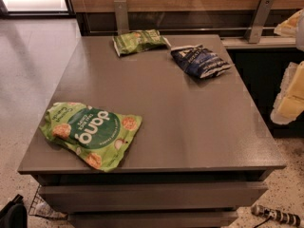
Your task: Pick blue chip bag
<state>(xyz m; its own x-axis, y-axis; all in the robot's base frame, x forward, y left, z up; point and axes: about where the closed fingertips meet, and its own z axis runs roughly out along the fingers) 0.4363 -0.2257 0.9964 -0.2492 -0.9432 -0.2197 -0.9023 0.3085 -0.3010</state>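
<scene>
The blue chip bag (199, 61) is a small crinkled navy bag with white edges and white lettering. It lies flat at the far right of the grey table (190, 122). My gripper (289, 96) shows as a pale cream shape at the right edge of the camera view, beyond the table's right side. It is in front of and to the right of the blue bag, well apart from it. More of the pale arm (290, 26) shows higher at the right edge.
A small green bag (138, 42) lies at the table's far edge, left of the blue bag. A large green "dang" bag (92, 133) lies near the front left corner. A wood-panelled wall with metal brackets (259, 20) runs behind. A cable (275, 216) lies on the floor.
</scene>
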